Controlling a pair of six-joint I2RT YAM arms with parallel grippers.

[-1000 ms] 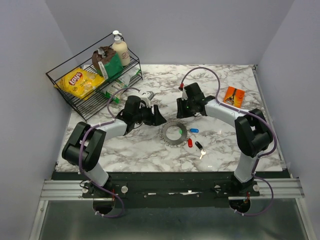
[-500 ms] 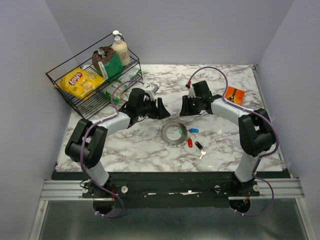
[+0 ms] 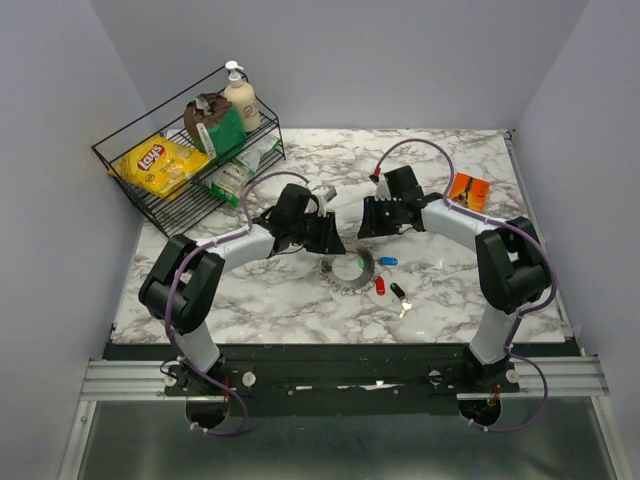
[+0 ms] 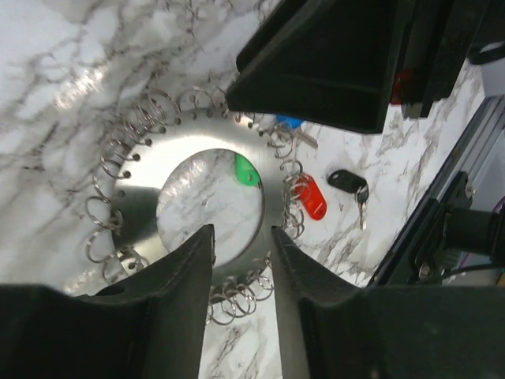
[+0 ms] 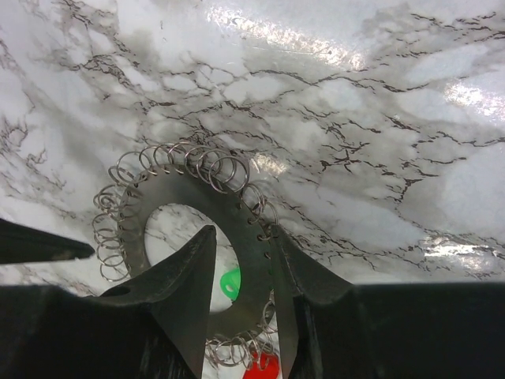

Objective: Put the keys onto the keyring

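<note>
Keyring (image 4: 138, 205) flat on marble worktop (image 3: 450, 290), between arms. Blue key (image 3: 388, 261), red key (image 4: 312, 197), black key (image 4: 347, 181) loose just beside it. Left jaws parted, empty, over ring. Right jaws parted, empty.

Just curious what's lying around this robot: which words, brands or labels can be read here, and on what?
"Lay's": on the yellow chip bag in the black wire basket.
The green packet, pump bottle and orange packet: print too small to read.
The keyring and keys: no writing visible.
</note>
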